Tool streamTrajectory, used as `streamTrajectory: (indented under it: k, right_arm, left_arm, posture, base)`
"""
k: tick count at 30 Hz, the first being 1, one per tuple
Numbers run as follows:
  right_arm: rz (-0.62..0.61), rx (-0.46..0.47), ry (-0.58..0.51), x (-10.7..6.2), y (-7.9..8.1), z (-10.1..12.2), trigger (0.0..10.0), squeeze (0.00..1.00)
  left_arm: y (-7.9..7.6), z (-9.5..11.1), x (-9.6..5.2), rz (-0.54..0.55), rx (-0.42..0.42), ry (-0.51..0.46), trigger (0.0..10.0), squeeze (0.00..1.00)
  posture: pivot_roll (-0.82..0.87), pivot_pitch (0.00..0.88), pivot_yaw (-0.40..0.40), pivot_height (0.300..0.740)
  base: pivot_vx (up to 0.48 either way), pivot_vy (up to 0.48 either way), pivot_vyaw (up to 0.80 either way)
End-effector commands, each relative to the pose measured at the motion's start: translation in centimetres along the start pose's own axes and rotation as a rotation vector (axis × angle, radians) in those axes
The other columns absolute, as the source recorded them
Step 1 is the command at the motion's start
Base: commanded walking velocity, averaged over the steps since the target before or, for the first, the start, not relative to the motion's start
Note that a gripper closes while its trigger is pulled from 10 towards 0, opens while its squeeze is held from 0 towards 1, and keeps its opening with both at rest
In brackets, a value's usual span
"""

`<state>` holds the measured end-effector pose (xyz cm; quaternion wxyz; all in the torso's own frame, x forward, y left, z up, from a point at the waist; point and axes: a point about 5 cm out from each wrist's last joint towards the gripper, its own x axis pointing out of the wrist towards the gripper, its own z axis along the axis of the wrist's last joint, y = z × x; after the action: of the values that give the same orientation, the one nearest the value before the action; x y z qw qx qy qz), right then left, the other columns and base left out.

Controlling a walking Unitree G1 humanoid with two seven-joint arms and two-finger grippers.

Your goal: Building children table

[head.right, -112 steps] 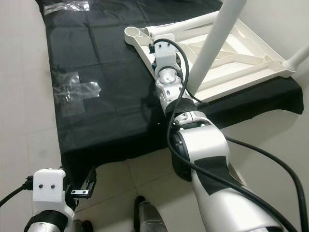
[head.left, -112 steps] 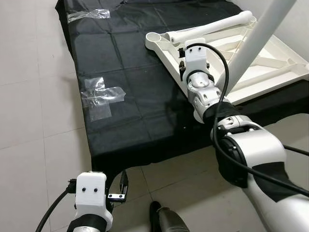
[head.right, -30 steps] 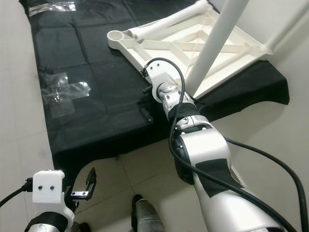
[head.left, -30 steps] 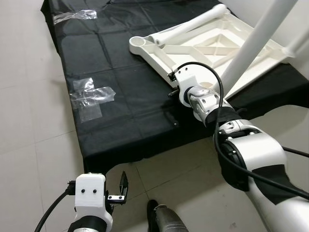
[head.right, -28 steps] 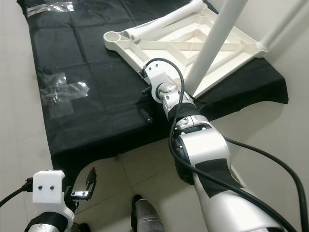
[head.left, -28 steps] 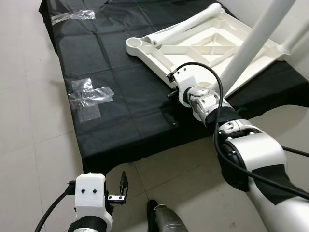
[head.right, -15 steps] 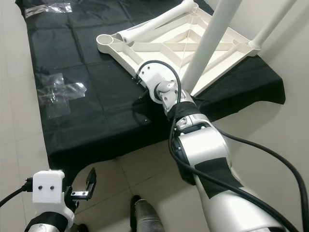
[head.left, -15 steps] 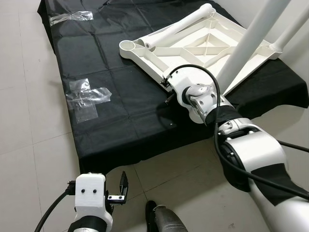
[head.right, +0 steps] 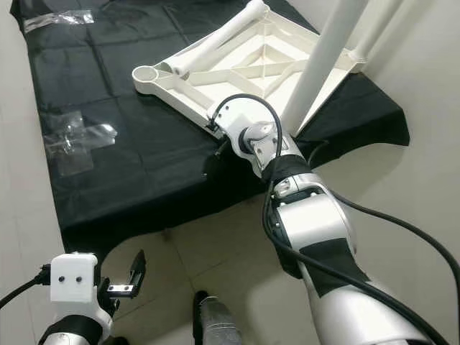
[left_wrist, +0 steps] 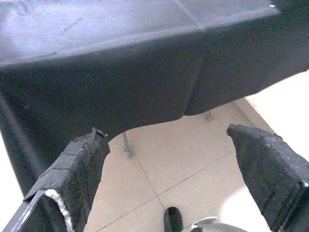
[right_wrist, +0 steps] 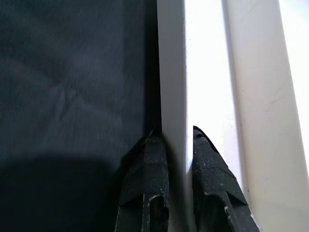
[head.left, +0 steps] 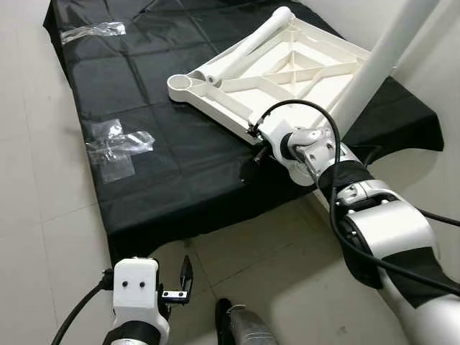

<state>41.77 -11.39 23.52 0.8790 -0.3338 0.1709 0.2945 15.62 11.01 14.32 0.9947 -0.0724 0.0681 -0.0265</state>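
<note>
The white plastic tabletop [head.left: 287,68] lies upside down on a black cloth [head.left: 165,136] that covers a low platform, its ribbed underside facing up. The moulding is smooth and glossy, with straight stiffening ribs forming triangular cells and a round socket [head.left: 180,81] at the near left corner. One cylindrical white leg [head.left: 251,44] lies flat along the far left edge of the frame. A second leg [head.left: 377,61], a plain smooth tube, stands up from the near right corner and rises out of view.

The right gripper [right_wrist: 177,145] is clamped on the near rim of the tabletop: in the right wrist view its two textured black fingers [right_wrist: 149,169] press against either side of the thin white edge wall, one on the cloth side, one on the inner side. In the head views the right arm [head.left: 374,230], silver with black cabling, reaches across to that rim.

The left gripper [left_wrist: 174,179] hangs low over the pale tiled floor [head.left: 43,215], in front of the draped cloth edge. Its fingers are spread wide, nothing between them.

Pieces of crinkled clear tape are stuck on the cloth, crossed strips near the left edge, another [head.left: 92,31] at the far left corner. The cloth shows square fold creases.
</note>
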Motion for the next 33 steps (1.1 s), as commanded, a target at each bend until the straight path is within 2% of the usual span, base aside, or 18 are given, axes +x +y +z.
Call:
streamTrajectory:
  k: [1,4,8,18,19,24,27,29,30,32,33]
  right_arm:
    - [0.477,-0.047,0.018,0.6,4.0,-0.8,0.0,0.00]
    - [0.514,-0.071,0.011,0.4,4.0,-0.9,0.0,0.00]
    - [0.671,-0.124,-0.010,-0.9,3.6,-1.8,0.0,0.00]
    - [0.757,-0.173,-0.063,-1.3,3.9,-2.1,0.0,0.00]
    - [0.750,-0.202,-0.088,-1.3,4.0,-2.0,10.0,0.00]
    - [0.777,-0.211,-0.169,-1.6,4.0,-1.0,10.0,0.00]
    - [0.861,-0.220,-0.300,-2.3,4.1,0.7,10.0,0.00]
    - [0.877,-0.221,-0.335,-2.5,4.2,1.2,10.0,0.00]
    - [0.881,-0.240,-0.368,-2.6,4.3,1.9,10.0,0.00]
    - [0.881,-0.240,-0.368,-2.6,4.3,1.9,10.0,0.00]
    - [0.842,-0.272,-0.398,-2.5,4.4,2.5,10.0,0.00]
  left_arm:
    - [-3.4,-0.6,-0.1,-0.119,-0.089,0.036,10.0,0.00]
    - [-3.4,-0.6,0.0,-0.119,-0.089,0.036,10.0,0.00]
    - [-3.3,-0.6,-0.1,-0.119,-0.089,0.031,10.0,0.00]
    - [-3.3,-0.6,0.0,-0.123,-0.090,0.032,10.0,0.00]
    - [-3.3,-0.6,0.0,-0.122,-0.090,0.032,10.0,0.00]
    - [-3.3,-0.6,0.1,-0.121,-0.092,0.031,10.0,0.00]
    - [-3.3,-0.6,0.1,-0.121,-0.092,0.032,10.0,0.00]
    - [-3.3,-0.6,0.1,-0.121,-0.092,0.032,10.0,0.00]
    - [-3.4,-0.6,0.0,-0.122,-0.092,0.032,10.0,0.00]
    - [-3.4,-0.6,0.0,-0.122,-0.092,0.032,10.0,0.00]
    - [-3.3,-0.6,0.0,-0.122,-0.092,0.032,10.0,0.00]
  posture:
    - [-0.02,0.288,-0.123,0.740]
    - [-0.02,0.288,-0.123,0.740]
    - [-0.02,0.283,-0.124,0.740]
    - [-0.02,0.283,-0.124,0.740]
    - [-0.02,0.283,-0.124,0.740]
    - [-0.02,0.283,-0.124,0.740]
    - [-0.02,0.280,-0.124,0.740]
    - [-0.02,0.278,-0.121,0.740]
    - [-0.02,0.277,-0.121,0.740]
    - [-0.02,0.277,-0.121,0.740]
    - [-0.02,0.277,-0.121,0.740]
  base:
    - [0.000,0.000,0.00]
    - [0.000,0.000,0.00]
    - [0.000,0.000,0.00]
    - [0.000,0.000,0.00]
    - [0.000,0.000,0.00]
    - [0.000,0.000,0.00]
    - [0.000,0.000,0.00]
    - [0.000,0.000,0.00]
    - [0.000,0.000,0.00]
    - [0.000,0.000,0.00]
    - [0.000,0.000,0.00]
